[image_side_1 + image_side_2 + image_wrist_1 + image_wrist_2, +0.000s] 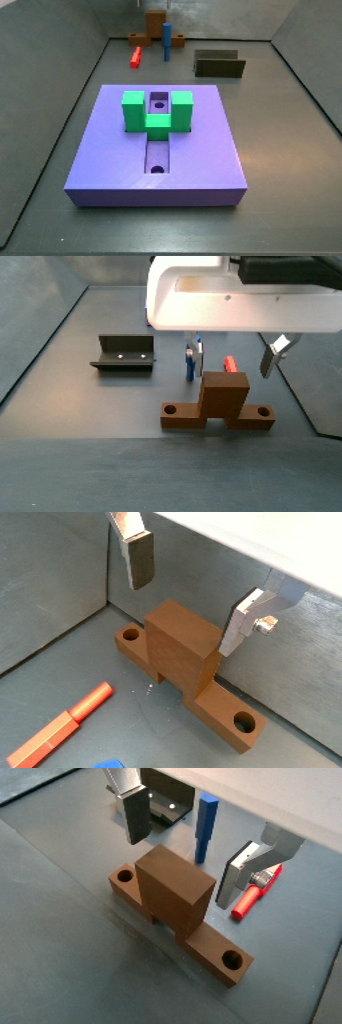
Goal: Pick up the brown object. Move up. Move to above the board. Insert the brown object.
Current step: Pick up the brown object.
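One board (107,150), purple-blue and bearing one green block (156,112), was seen nearest in a side view. Beyond it, one brown object (219,406) was seen lying on the floor: a stepped bar with a raised middle and a round hole at each end. The gripper (190,594) was held above it, jaws spread apart and empty. One red stick (250,894) and one fixture (123,354) were seen nearby

tool (195,848) open over brown object (175,898), unobstructed
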